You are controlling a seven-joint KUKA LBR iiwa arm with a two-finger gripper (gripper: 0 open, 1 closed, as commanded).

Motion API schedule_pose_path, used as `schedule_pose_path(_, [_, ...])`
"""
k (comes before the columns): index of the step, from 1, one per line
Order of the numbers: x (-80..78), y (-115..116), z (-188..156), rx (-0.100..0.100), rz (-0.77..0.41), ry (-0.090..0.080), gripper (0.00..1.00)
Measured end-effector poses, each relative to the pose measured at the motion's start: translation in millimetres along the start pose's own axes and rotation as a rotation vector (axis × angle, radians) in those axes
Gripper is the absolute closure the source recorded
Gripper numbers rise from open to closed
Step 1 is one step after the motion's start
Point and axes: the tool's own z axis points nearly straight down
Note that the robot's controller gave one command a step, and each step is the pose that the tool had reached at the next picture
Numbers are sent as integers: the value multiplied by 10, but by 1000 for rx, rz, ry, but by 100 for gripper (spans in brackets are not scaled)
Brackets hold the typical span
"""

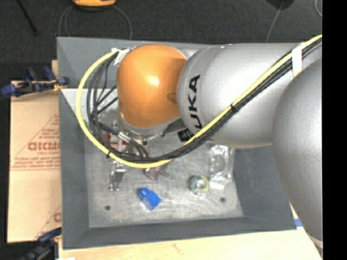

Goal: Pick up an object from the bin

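Note:
My gripper (134, 176) hangs under the orange-covered wrist over the bin's left-middle floor. It is open: one metal fingertip (115, 179) stands at the left and the other (154, 172) to its right, with nothing between them. A small blue block (148, 197) lies on the floor just in front of the gap, nearer the right fingertip and apart from both. Further right lies a small round greenish, shiny thing (198, 184).
A clear plastic piece (219, 167) lies at the right of the bin floor, beside the round thing. The arm and its orange cover and cables hide the back half of the bin.

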Motion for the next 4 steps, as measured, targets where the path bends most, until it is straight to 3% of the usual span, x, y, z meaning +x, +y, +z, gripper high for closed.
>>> schedule_pose_path(1, [284, -883, 548, 6, -154, 5, 0])
schedule_pose_path(2, [89, -1068, 1430, -2, -123, -11, 0])
schedule_pose_path(3, [83, -1076, 1440, -2, -116, -11, 100])
schedule_pose_path(4, [109, -1079, 1460, -1, -114, -1, 0])
